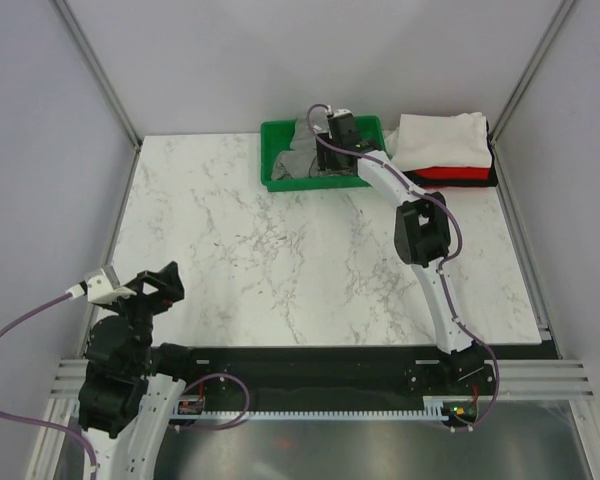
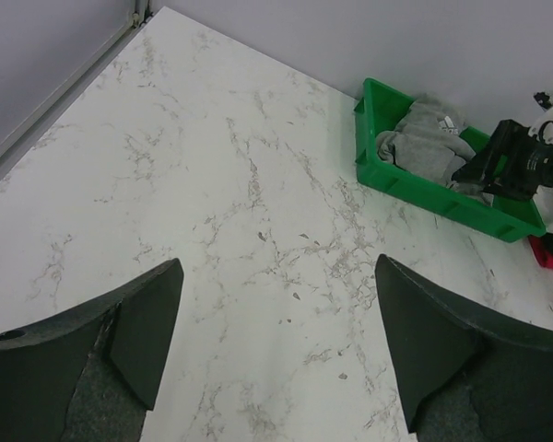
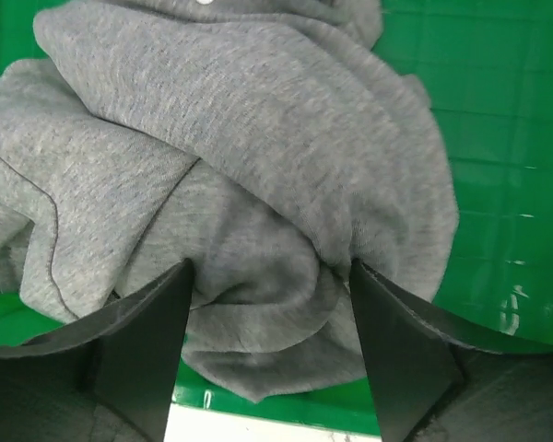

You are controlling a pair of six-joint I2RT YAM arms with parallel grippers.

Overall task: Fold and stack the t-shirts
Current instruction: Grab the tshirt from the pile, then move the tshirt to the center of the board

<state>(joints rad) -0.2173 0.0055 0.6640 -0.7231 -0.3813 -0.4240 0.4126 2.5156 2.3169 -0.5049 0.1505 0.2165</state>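
Observation:
A crumpled heather-grey t-shirt (image 1: 298,160) lies in the green tray (image 1: 280,185) at the back of the table. My right gripper (image 1: 320,160) reaches down into the tray. In the right wrist view its jaws stand wide apart (image 3: 269,276), one on each side of a bunched fold of the grey shirt (image 3: 258,166), not closed on it. Right of the tray is a stack of folded shirts: white (image 1: 442,140) on top, red (image 1: 450,173) and black (image 1: 477,182) beneath. My left gripper (image 1: 155,285) is open and empty (image 2: 278,285) above the bare table at the near left.
The marble table (image 1: 280,260) spreads between the arms and the tray. Grey walls and metal frame posts bound it on the left, right and back. The tray's green wall (image 3: 498,138) surrounds the shirt closely. The left wrist view also shows the tray (image 2: 415,189).

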